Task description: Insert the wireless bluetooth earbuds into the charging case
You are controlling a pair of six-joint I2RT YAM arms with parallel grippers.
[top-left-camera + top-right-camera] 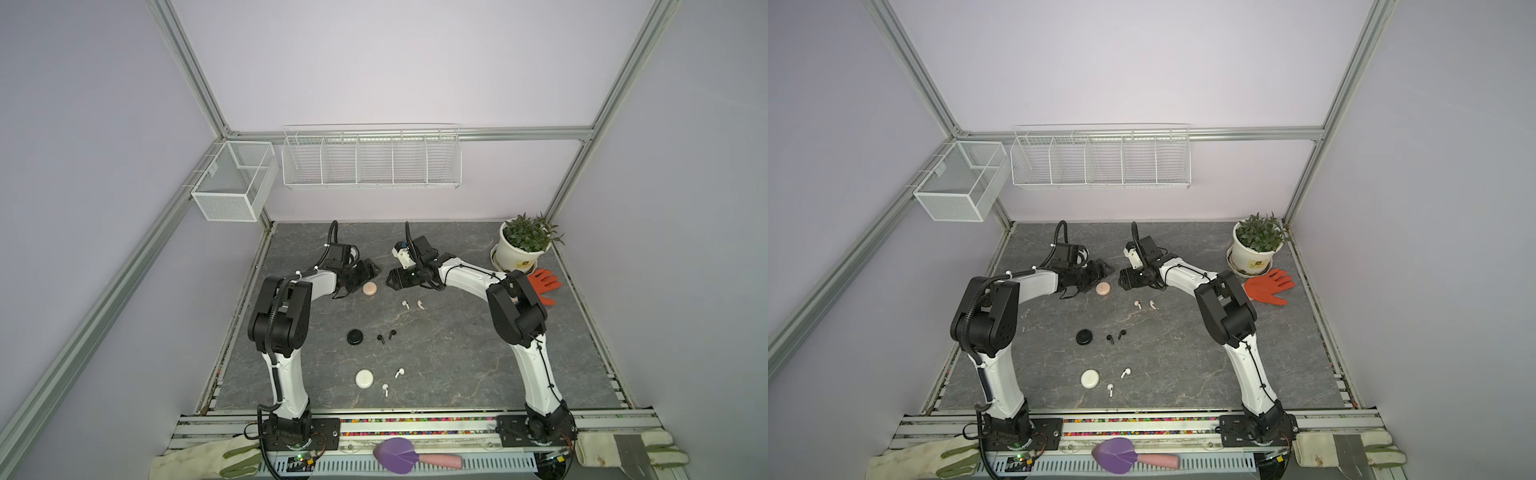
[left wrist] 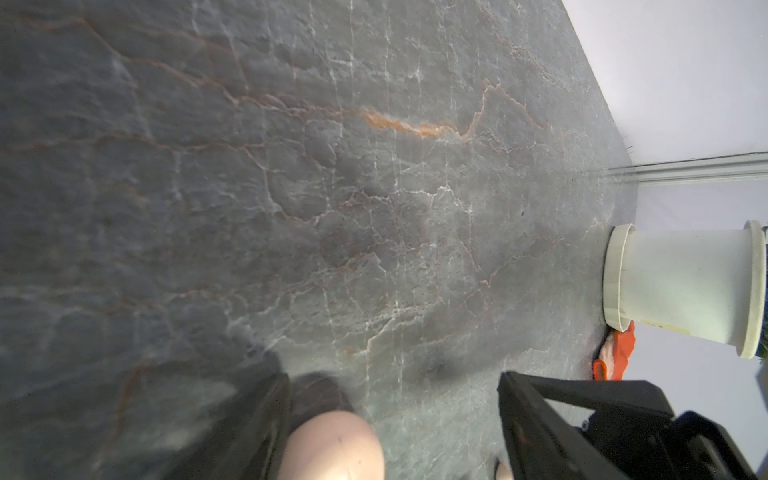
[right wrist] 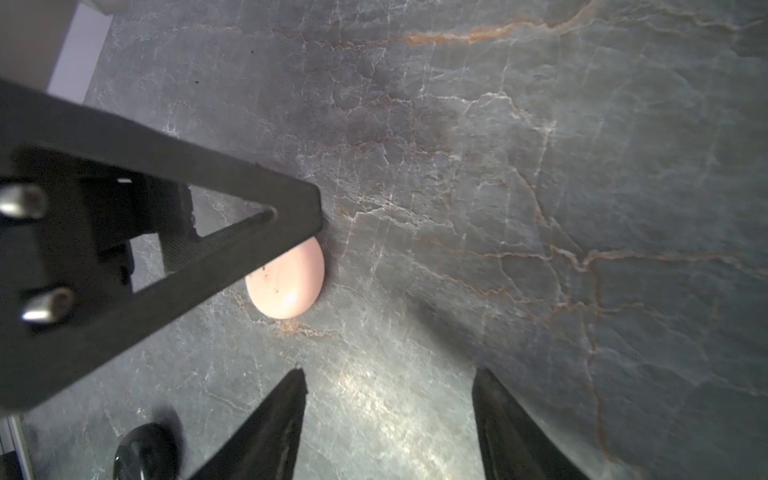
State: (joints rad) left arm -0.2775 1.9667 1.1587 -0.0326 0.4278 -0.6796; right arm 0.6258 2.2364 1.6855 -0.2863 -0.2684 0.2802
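Observation:
Three round charging cases lie on the grey stone table: pink (image 1: 369, 289) (image 1: 1103, 289), black (image 1: 355, 336) and white (image 1: 365, 379). To the right of each lies its pair of earbuds: pale pink (image 1: 405, 304) (image 1: 420, 304), black (image 1: 380, 338) (image 1: 392, 333) and white (image 1: 399, 372) (image 1: 385, 389). My left gripper (image 1: 368, 276) (image 2: 394, 380) is open and straddles the pink case (image 2: 332, 449). The case sits close to one finger (image 2: 266, 419), with a wide gap to the other. My right gripper (image 1: 390, 279) (image 3: 390, 374) faces it, open and empty, just right of the pink case (image 3: 291, 286).
A potted plant (image 1: 524, 245) and an orange glove (image 1: 545, 284) sit at the back right. Wire baskets (image 1: 370, 160) hang on the back wall. A purple scoop (image 1: 399, 455) and work gloves (image 1: 631, 453) lie on the front rail.

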